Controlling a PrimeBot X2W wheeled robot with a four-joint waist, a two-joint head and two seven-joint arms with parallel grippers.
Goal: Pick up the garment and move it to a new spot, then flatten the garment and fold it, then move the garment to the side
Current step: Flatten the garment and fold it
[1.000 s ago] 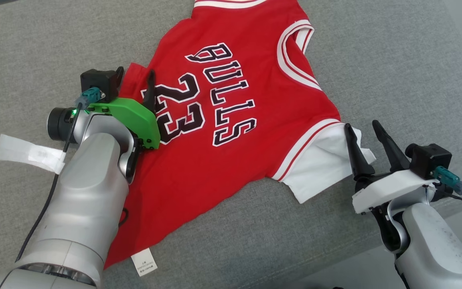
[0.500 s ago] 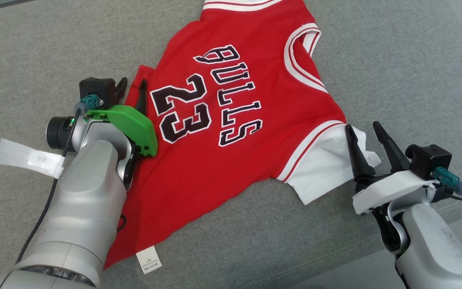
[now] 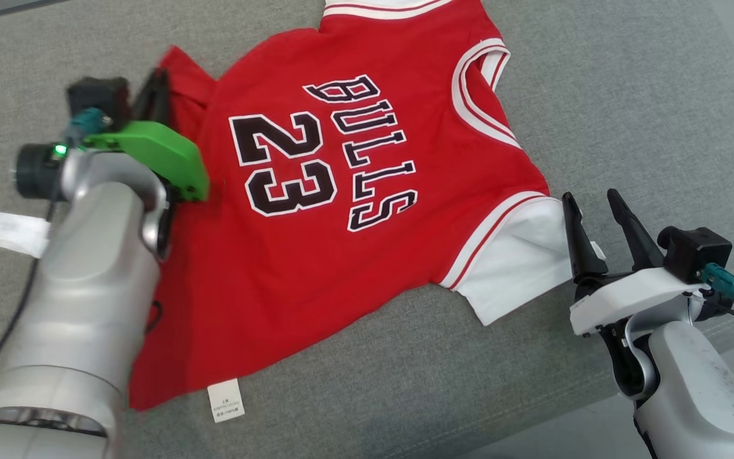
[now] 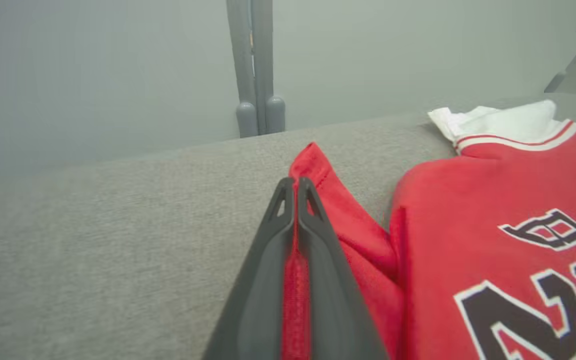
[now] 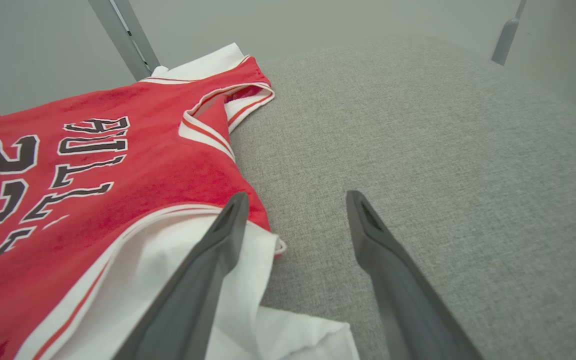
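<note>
The garment is a red jersey with "BULLS 23" lettering and white sleeves, lying face up on a grey cushion. My left gripper is at its far left corner, shut on a pinch of red hem. In the left wrist view that red fabric shows squeezed between the closed fingers of the left gripper. My right gripper stands open at the white sleeve. In the right wrist view the right gripper has one finger over the white sleeve and the other over bare cushion.
The grey cushion extends well past the jersey on the right and at the front. Its front edge runs along the lower right. A white care label sticks out of the hem. Grey metal posts stand behind the cushion.
My left gripper closed on the jersey's left corner and drew it left and away, spreading the red fabric. The right gripper stayed open beside the white sleeve.
</note>
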